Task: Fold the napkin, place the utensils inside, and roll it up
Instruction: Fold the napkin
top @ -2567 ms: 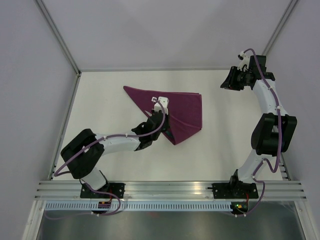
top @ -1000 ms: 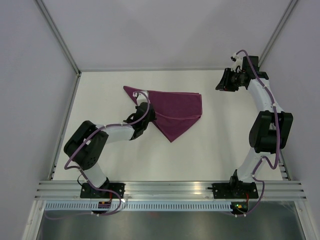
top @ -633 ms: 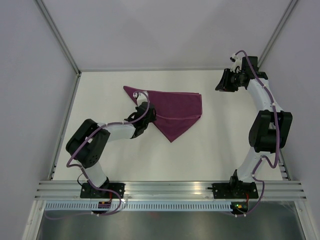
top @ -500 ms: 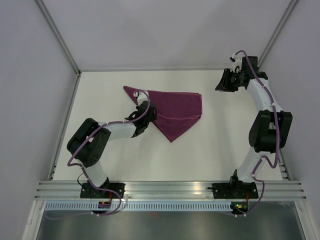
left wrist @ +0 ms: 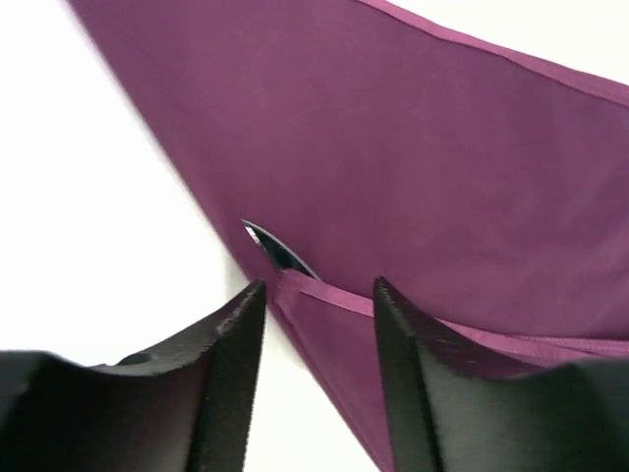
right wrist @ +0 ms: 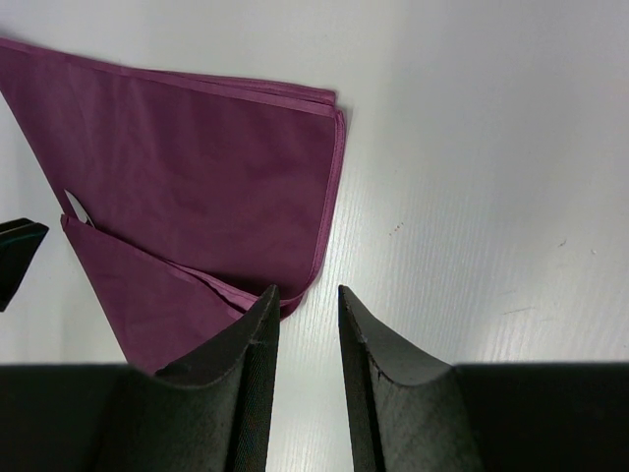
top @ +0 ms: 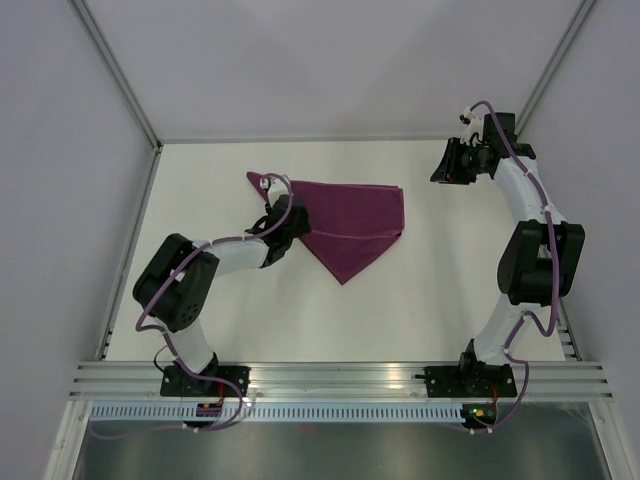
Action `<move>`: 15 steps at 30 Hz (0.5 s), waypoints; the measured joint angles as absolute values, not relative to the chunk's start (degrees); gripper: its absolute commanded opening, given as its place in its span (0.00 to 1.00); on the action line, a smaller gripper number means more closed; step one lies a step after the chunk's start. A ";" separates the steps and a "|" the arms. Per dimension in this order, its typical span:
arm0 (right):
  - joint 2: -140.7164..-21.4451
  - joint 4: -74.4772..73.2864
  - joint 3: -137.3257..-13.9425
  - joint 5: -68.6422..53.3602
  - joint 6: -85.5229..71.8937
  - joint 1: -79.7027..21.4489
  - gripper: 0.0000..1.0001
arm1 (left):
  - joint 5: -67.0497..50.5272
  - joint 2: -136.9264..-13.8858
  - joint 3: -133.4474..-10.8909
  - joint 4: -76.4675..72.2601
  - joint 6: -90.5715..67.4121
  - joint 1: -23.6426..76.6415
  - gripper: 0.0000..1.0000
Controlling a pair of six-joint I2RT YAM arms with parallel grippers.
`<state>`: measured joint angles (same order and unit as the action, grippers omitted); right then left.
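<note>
a lab cell: bare white table (top: 430, 300), blank walls (top: 340, 60), aluminium rails (top: 340, 377).

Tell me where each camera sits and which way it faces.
Top external: above, behind the arm bases, looking down at the table; left arm and right arm show.
Left wrist: on the left gripper, close over the napkin edge; its two fingers show.
Right wrist: on the right gripper, facing the napkin from farther off; its fingers show.
Shared: both wrist views show the knife tip poking from the fold.

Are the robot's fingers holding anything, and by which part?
Nothing is held. The left fingers stand open astride the napkin's folded edge, and the right fingers are open and empty.
</note>
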<state>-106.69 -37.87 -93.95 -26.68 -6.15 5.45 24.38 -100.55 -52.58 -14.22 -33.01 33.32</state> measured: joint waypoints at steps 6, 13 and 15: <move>-106.69 -38.04 -93.95 -26.70 -5.98 5.45 0.36 | 18.68 -99.70 -57.21 -8.43 -35.38 23.88 0.78; -106.74 -38.15 -94.28 -26.72 -5.91 5.43 0.36 | 6.02 -105.84 -72.40 -6.76 -38.46 7.09 0.86; -106.80 -38.19 -94.45 -26.72 -5.80 5.39 0.36 | 3.57 -109.23 -76.60 -6.24 -38.74 5.26 0.75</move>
